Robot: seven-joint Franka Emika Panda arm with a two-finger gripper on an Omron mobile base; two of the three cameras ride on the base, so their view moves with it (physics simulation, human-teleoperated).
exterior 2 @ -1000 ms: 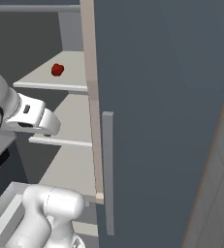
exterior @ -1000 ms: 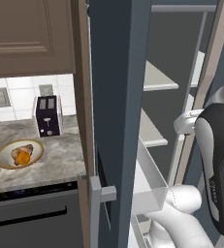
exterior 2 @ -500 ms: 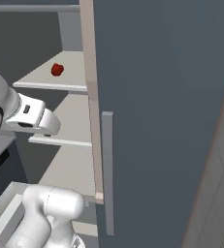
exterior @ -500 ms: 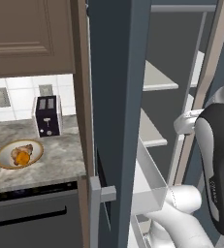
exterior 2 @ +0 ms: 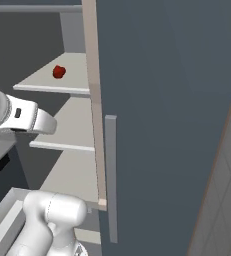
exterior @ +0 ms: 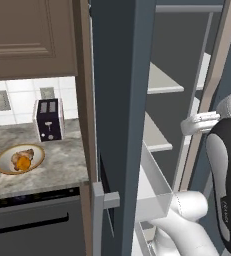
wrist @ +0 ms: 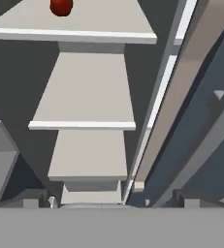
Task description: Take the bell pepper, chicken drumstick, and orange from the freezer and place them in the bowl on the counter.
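The bell pepper (exterior 2: 59, 72) sits alone on an upper shelf (exterior 2: 72, 82) inside the open freezer (exterior: 118, 100). On the tabletop (exterior: 57, 167), the bowl (exterior: 7, 166) beside the toaster (exterior: 48, 119) holds the orange (exterior: 20, 163) and chicken drumstick (exterior: 28, 154). The end effector (wrist: 117, 203) is released, empty, facing the shelves below the pepper.
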